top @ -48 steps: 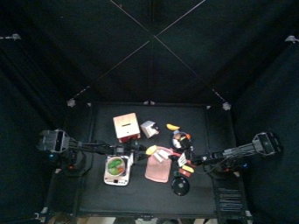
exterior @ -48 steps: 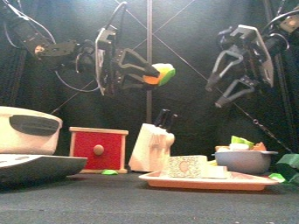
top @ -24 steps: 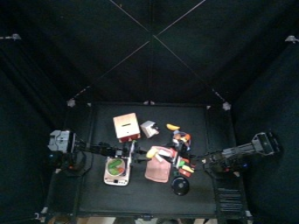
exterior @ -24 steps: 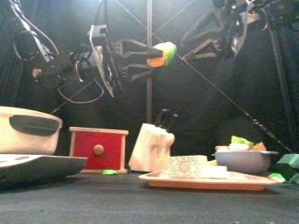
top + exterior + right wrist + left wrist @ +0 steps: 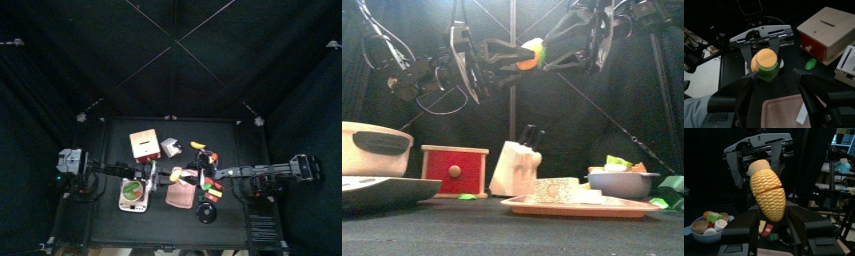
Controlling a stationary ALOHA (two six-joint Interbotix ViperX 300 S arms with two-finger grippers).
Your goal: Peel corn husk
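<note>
1. My left gripper (image 5: 500,52) is clamped on the corn (image 5: 768,190); in the left wrist view its two jaws hug the cob's lower end and the yellow kernels rise up between them, tip pointing toward the camera.
2. My right gripper (image 5: 775,76) stands wide apart, holding nothing. In the right wrist view its jaws flank the corn's green husk end without touching it, the orange cut face turned toward that camera.
3. From the front I see the corn high in the air above the table's middle, lying roughly level between the two arms, green end toward the right arm.
4. The right gripper (image 5: 756,158) faces my left one head-on, its jaws straddling the cob's far end.
5. Below, on the table, a pink tray (image 5: 576,208) sits front right with a pale patterned block on it.
6. Behind the tray stands a small bowl (image 5: 623,181) of coloured toy food; the left wrist view shows the same bowl (image 5: 706,229).
7. Toward the middle stands a white knife block (image 5: 516,167), and just left of it a red wooden box (image 5: 456,171) with a round knob.
8. At the far left front lies a white open container (image 5: 372,148).
</note>
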